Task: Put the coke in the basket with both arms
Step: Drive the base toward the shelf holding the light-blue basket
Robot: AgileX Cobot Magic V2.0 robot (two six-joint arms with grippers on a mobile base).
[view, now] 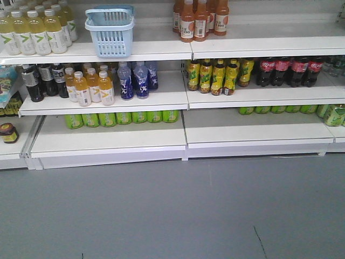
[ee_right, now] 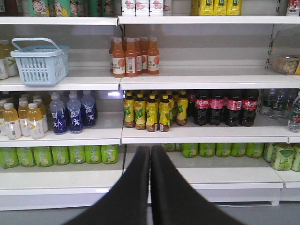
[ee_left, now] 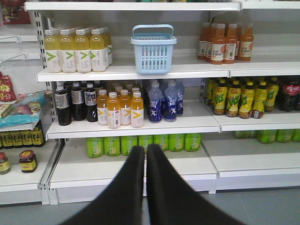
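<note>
Basket (view: 109, 32) sits on the shelf below the top one (view: 161, 51). It is light blue slotted plastic, rectangular, handle raised, with its front near the shelf lip. Pale yellow bottles (view: 38, 32) stand just left of it. To its right I see bare white board as far as the orange bottles (view: 199, 19).

One shelf down, from the left, are dark bottles (view: 43, 78), amber bottles (view: 91, 89), blue bottles (view: 137, 81), yellow-labelled bottles (view: 215, 75), then dark colas (view: 288, 70) with red labels. Green cans (view: 124, 117) line the back of the bottom shelf, and its front edge is open. Smooth grey floor (view: 172, 216) lies open before the shelving.

I cannot pick out the all-red coke in any view.

The left gripper (ee_left: 146, 149) has smooth, black, tapered fingers pressed together, holding nothing. The right gripper (ee_right: 150, 150) looks the same, jaws closed and empty.
</note>
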